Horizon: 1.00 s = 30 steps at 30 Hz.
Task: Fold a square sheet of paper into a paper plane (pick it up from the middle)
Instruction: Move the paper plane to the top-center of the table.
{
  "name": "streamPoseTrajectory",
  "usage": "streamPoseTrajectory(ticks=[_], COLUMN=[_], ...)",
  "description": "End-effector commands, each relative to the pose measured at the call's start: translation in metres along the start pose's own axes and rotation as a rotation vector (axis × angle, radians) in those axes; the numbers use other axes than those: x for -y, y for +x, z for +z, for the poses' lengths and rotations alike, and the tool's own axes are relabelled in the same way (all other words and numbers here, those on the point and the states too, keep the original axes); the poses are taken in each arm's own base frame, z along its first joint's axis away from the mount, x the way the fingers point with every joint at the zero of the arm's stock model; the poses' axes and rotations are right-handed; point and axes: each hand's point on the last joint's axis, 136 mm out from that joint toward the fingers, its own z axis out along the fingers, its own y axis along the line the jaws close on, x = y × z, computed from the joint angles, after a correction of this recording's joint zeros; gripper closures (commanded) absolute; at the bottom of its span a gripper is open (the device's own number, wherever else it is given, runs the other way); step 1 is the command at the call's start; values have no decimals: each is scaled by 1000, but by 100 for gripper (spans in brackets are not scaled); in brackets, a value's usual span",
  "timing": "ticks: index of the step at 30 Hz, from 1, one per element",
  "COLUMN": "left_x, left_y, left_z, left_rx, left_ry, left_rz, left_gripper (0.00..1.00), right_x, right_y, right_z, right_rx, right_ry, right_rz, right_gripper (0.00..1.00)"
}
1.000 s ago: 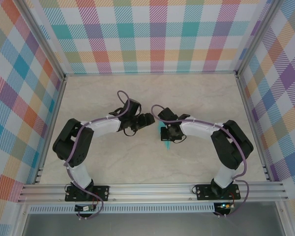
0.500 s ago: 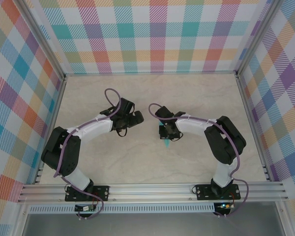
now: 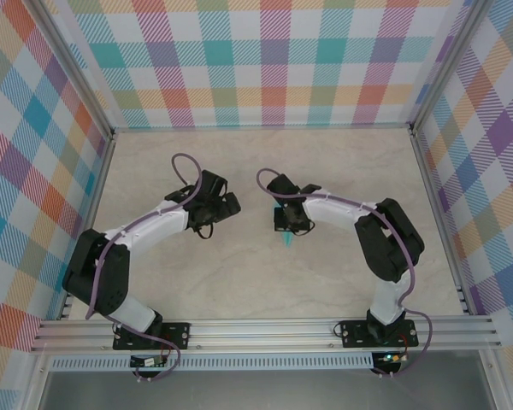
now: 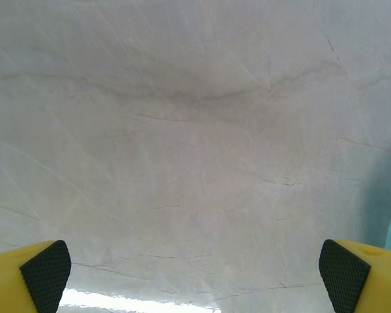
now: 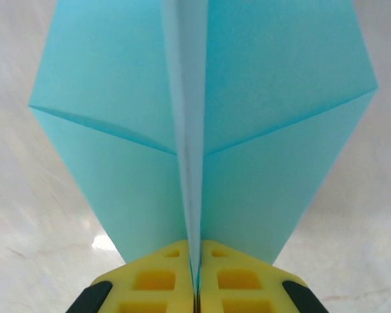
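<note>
The right tool (image 5: 197,277) is pressed together on the central crease of the paper plane (image 5: 274,130). Its yellow fingers (image 5: 156,282) meet with only the thin turquoise fold between them. Seen from that wrist, the two wings open out from the crease toward 10 and 2 o'clock, and each is crossed by one slanting fold line.

From above, the plane sits a little to the right of the middle of the pale marbled surface (image 3: 239,282). A short turquoise tip pokes out from under the right tool toward 6 o'clock (most of the paper is hidden beneath the arm's black wrist). I cannot tell from here whether the tip rests on the surface or hangs just clear of it.

The left tool (image 3: 232,204) lies at 9 o'clock of the right one, clearly apart from it and aimed toward 3 o'clock. It is spread wide and holds nothing. In its own wrist view the black pads (image 4: 45,275) sit in the two bottom corners with bare surface between them. A sliver of turquoise at about 4 o'clock on that view's edge is probably the plane.
</note>
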Motion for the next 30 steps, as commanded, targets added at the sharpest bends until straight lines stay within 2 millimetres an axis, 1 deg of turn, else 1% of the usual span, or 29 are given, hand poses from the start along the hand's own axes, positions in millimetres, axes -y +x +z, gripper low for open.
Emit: streamPoseTrajectory(ticks=[1,5,7,10,13,16,19,21,23,26,28,29,30], left_x=[-24,-37,-45,-52,-54,-57,-58,-59,-60,-61,-65,-67,-71], left_y=[-4,-7,-8,-11,-13,-15,-17,-19,-22,-29,-37,-41,-45], left_z=[-12,-21,-25,-29,-32,-34,-37,-38,-40,-45,-51,-54,-58], left_rx=[29,47,59,73,79,89,99,108,116,138,162,176,191], left_ry=[-69,-107,-130,-150,-161,-172,-177,-181,-186,-198,-225,-241,-262], left_rz=[-18,-20,-17,-4,14,26,27,25,26,28,35,36,42], left_gripper=[0,0,0,0,0,0,0,0,0,0,0,0,0], right_x=[8,21,24,25,29,35,38,37,36,31,30,30,32], right_y=[-48,-84,-98,-112,-117,-118,-116,-115,-117,-124,-128,-130,-131], right_z=[-6,6,11,20,31,40,43,41,34,9,-19,-31,-47], right_rx=[73,81,82,75,48,27,16,15,22,60,105,128,159], right_ry=[29,42,36,28,34,56,69,63,57,27,3,-4,-6], right_rz=[-8,-15,-36,-63,-76,-81,-73,-67,-59,-42,-25,-18,-7], right_gripper=[93,92,91,89,87,86,84,82,80,72,65,60,52])
